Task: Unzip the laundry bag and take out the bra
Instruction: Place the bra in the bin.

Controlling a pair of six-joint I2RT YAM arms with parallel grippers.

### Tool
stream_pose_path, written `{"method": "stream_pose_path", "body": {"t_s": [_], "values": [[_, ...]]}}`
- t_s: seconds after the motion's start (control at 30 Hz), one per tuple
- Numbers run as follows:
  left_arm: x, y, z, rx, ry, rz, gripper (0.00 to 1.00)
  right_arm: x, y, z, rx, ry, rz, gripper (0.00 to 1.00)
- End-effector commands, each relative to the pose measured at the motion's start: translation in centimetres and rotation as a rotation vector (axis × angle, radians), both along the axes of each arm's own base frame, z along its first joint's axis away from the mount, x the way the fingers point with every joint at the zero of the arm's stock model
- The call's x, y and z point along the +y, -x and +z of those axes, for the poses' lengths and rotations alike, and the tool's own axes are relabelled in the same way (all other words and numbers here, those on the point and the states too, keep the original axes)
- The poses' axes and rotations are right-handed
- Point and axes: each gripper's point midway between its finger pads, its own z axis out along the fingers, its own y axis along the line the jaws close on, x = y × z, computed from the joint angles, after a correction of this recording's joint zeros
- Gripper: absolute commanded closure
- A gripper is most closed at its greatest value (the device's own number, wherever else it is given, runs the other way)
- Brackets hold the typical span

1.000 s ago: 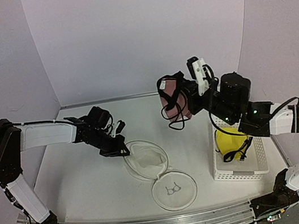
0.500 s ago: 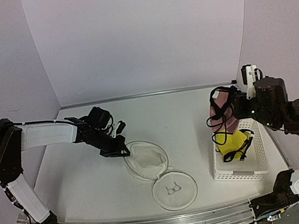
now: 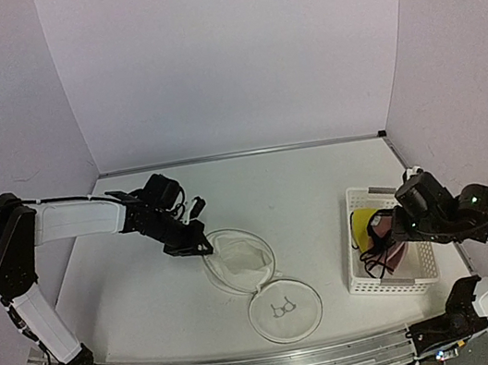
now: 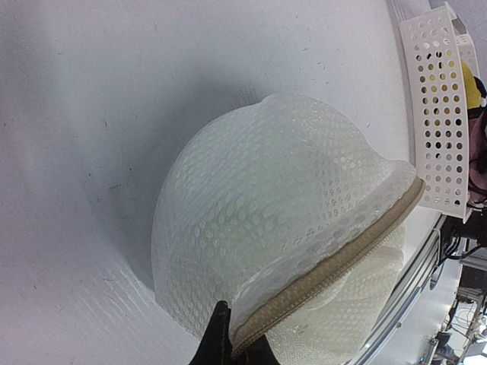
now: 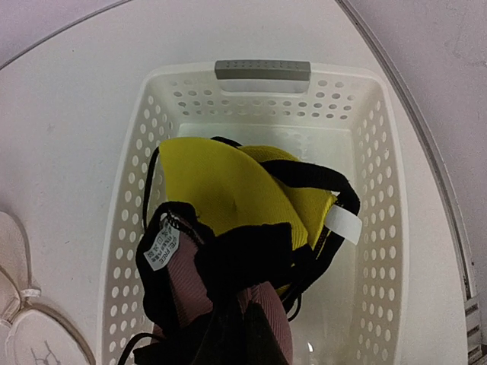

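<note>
Lower the pink bra (image 5: 266,319), clamped in the right fingers (image 5: 232,344), well inside the white basket (image 5: 262,70) at the right (a yellow bra (image 5: 221,190) lies there) before releasing. The left fingers (image 4: 219,338) pinch the rim of the opened laundry bag (image 3: 238,260), mid-bench (image 3: 300,182).

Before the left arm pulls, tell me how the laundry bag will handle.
The laundry bag probably holds its shape: its mesh dome stands unsupported. It looks light, being thin mesh. It may slide, since only the left gripper pinches its rim.
</note>
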Motion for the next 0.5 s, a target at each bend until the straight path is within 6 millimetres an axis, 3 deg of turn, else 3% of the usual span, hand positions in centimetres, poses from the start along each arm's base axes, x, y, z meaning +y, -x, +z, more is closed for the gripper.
{"method": "stream_pose_path", "body": {"t_s": [0.0, 0.27, 0.47], "values": [[-1.2, -1.3, 2.0, -0.061, 0.056, -0.017, 1.00, 0.5, -1.4, -0.3, 0.003, -0.065, -0.022, 1.00], [-1.1, -1.2, 2.4, -0.067, 0.059, -0.010, 1.00, 2.1, -3.4, -2.3, 0.065, -0.176, 0.037, 1.00], [-1.1, -1.2, 2.6, -0.067, 0.062, -0.008, 1.00, 0.4, -4.3, -4.3, 0.110, -0.206, -0.017, 1.00]]}}
